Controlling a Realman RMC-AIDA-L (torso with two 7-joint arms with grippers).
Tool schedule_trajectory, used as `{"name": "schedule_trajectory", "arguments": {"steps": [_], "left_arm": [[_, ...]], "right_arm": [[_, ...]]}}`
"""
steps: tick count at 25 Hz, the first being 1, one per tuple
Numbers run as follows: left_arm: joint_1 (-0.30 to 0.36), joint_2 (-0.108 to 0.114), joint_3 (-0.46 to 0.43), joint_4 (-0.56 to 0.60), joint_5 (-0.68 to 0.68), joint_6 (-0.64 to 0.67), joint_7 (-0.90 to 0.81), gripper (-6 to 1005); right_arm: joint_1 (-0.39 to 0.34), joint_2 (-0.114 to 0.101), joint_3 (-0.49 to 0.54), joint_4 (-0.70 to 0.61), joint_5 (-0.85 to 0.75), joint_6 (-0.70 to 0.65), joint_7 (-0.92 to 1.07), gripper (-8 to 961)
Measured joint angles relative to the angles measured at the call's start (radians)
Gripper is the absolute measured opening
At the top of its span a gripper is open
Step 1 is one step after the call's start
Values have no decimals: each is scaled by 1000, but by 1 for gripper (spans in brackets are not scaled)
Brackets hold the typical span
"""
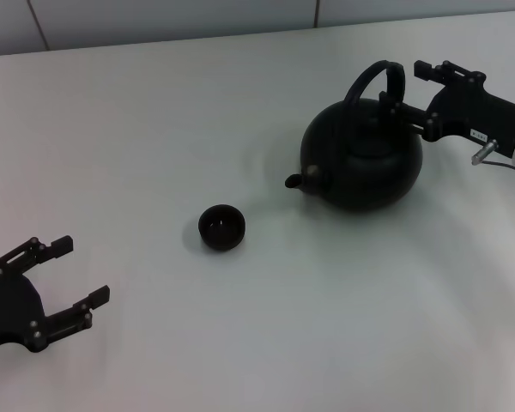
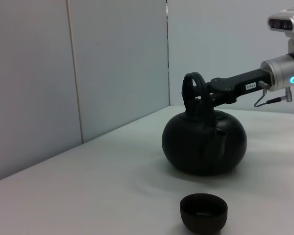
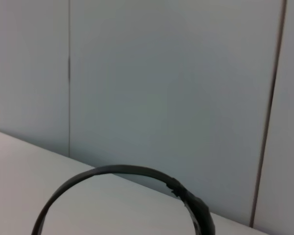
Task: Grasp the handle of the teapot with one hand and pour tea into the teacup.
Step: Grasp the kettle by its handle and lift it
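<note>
Matte-black round teapot (image 1: 363,158) sits near the white tabletop's (image 1: 154,129) far right edge, its arched handle (image 1: 376,79) between the right claw's (image 1: 412,93) open fingers; small black teacup (image 1: 221,227) lies beyond the spout, toward the parked, open left claw (image 1: 75,275).

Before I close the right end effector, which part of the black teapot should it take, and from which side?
Take the tall arched black handle near its crown, coming in level from the robot's right, where the right end effector already sits. The band stands upright over the round matte-black teapot, and its spout points left toward the small black teacup, so a right-side grip leaves pouring free.
</note>
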Motion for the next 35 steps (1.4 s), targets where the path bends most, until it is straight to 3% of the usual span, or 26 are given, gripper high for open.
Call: {"name": "schedule_trajectory", "arguments": {"steps": [14, 28, 35], "left_arm": [[-2, -1, 0, -11, -12, 0, 0, 806], [-2, -2, 0, -12, -12, -2, 0, 805], [-4, -2, 0, -12, -12, -2, 0, 805]], "right_arm": [[-25, 8, -16, -86, -10, -36, 31, 738], [-27, 4, -17, -91, -15, -35, 33, 739], [-21, 4, -35, -86, -15, -39, 33, 639]]}}
